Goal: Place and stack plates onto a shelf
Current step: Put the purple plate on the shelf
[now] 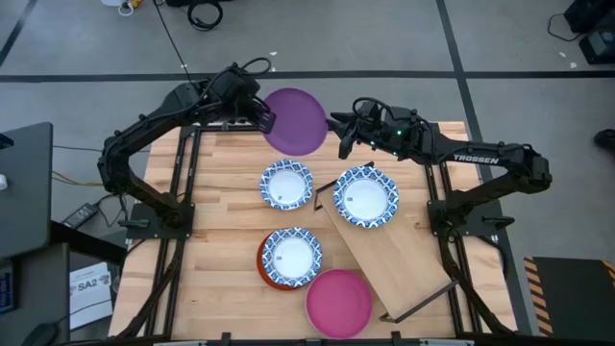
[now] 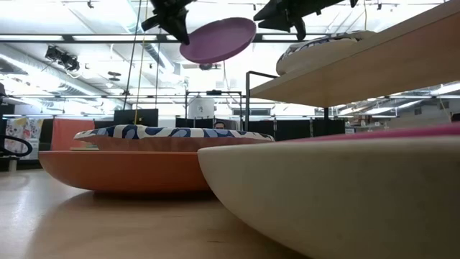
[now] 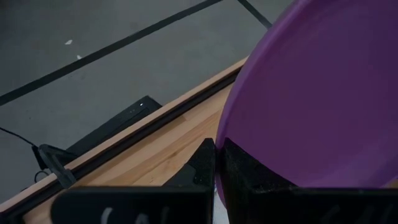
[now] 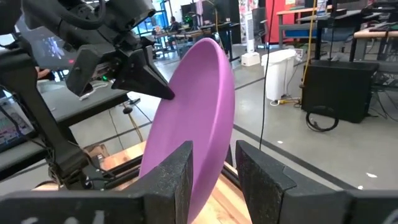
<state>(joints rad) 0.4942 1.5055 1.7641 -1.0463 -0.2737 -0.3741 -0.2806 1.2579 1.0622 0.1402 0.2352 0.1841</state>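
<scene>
Start at the near table edge: you find the pink plate (image 1: 338,302) lying flat on the wooden tabletop (image 1: 221,288), just beside the near end of the shelf (image 1: 389,255).

Behind it, 1 blue-and-white plate (image 1: 291,256) sits stacked on the orange-red plate (image 1: 268,272). Farther back, a 2nd blue-and-white plate (image 1: 286,185) lies alone on the tabletop.

The shelf stands diagonally on the right half of the table. Its only load is the 3rd blue-and-white plate (image 1: 365,196), resting at its far end. The rest of the board is bare.

At the far edge, note the purple plate (image 1: 296,121) held tilted in the air, well above the table, between both arms.

The left gripper (image 1: 268,119) has its fingers pressed together on the plate's left rim, pinching it. The right gripper (image 1: 339,123) reaches the opposite rim; in the right wrist view its fingers (image 4: 168,180) stand apart with the rim between them. You cannot tell whether they touch the plate.

Beyond the table lies grey floor (image 1: 384,38) with dark lines.
</scene>
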